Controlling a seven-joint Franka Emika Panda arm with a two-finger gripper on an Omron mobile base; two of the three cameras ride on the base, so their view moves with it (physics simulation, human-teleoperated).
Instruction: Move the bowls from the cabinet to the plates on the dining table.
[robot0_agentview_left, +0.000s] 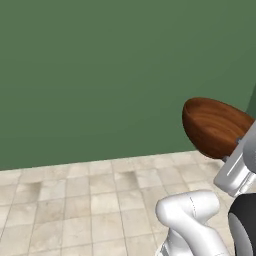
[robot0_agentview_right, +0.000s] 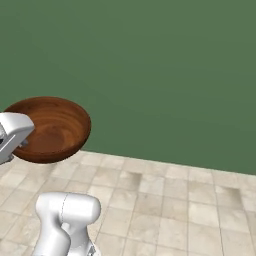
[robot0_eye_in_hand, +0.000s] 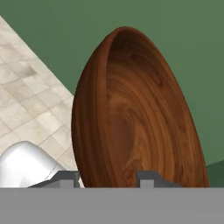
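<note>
Raised jaws grip tilted brown bowl (robot0_eye_in_hand: 144, 122).

light: even, soft, bright | shadows: faint | glare: none | focus: sharp, rendered, no blur

Bowl (robot0_agentview_left: 212, 127) (robot0_agentview_right: 52, 129) (robot0_eye_in_hand: 140, 118): glossy reddish-brown with darker wood-like grain swirling across its inside. Wall (robot0_agentview_left: 100, 75) (robot0_agentview_right: 165, 70) (robot0_eye_in_hand: 52, 26): plain matt dark green. Floor (robot0_agentview_left: 75, 205) (robot0_agentview_right: 175, 210) (robot0_eye_in_hand: 22, 100): square beige tiles mottled with grey-brown patches and pale joints.
</note>
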